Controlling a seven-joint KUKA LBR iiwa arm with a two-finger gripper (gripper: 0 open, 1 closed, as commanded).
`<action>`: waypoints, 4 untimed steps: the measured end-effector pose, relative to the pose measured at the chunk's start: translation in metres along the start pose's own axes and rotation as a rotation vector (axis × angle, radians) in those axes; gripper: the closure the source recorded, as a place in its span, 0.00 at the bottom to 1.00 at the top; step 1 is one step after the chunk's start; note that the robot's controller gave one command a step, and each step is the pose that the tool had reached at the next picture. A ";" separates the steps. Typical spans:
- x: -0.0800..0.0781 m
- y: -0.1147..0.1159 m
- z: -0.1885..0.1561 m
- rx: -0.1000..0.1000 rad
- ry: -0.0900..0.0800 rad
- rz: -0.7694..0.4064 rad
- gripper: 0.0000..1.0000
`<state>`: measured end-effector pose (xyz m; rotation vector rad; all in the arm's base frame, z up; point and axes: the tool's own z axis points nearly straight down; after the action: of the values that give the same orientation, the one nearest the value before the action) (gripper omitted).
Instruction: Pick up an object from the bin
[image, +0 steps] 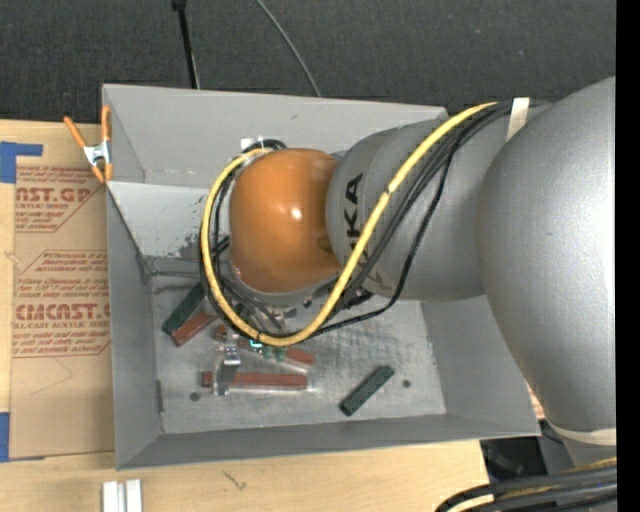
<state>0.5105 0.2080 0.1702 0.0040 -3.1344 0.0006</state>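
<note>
Reddish-brown bar flat on the floor of the grey metal bin, close to the bin's near edge and toward its near-left corner. Long axis parallel to that near edge, one end aimed at the left wall, the other at the middle of the floor.

Grey arm in from the right, covering the far-right corner and much of the right edge. Orange cover at the wrist, over the bin's middle, looped by yellow and black cables.

Only a thin strip of bare floor between bar and near wall. More bare floor toward the right edge, broken only by a dark green bar, tilted, well apart from the reddish-brown one. Near the left wall, a pair of tilted bars, one green, one brown-red, side by side. Just beyond the reddish-brown bar, toward the bin's middle, a short red piece.

Pincer low under the orange cover, right above the bar's left half, bar running out from beneath it toward the right. Apart or together: cannot tell, and contact with the bar likewise unclear.
</note>
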 end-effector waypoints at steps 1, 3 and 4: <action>-0.002 -0.001 -0.004 -0.002 -0.007 0.002 0.00; 0.017 -0.034 0.098 -0.003 -0.003 0.082 1.00; 0.017 -0.035 0.095 -0.003 -0.002 0.081 1.00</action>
<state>0.4925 0.1732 0.0749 -0.1223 -3.1339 -0.0035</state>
